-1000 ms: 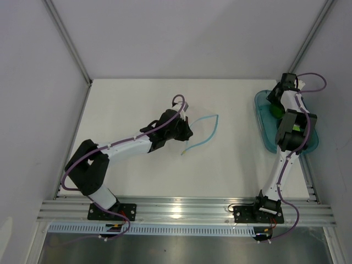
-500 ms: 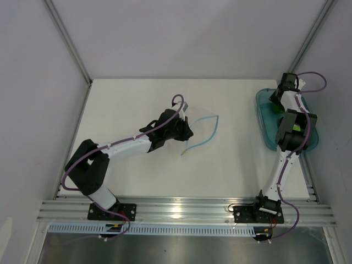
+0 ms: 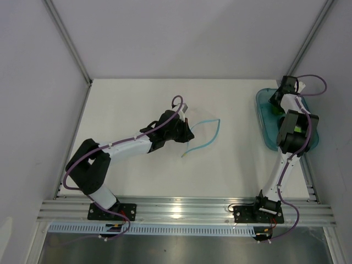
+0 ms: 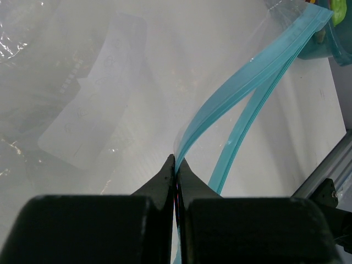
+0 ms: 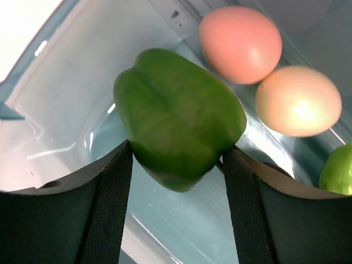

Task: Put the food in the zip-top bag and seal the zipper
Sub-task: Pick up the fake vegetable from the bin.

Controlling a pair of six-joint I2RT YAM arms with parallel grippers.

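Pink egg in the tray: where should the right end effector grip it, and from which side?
Grip the pink egg across its narrower middle, coming from above. The pale egg crowds one side and the green bell pepper, between the fingers of the right end effector, crowds another, so probably place the pads on the two free sides.

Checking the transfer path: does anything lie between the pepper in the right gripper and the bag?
Nothing visible does. The right gripper grips the green pepper over the tray; bare table separates it from the zip-top bag, pinched by the left gripper.
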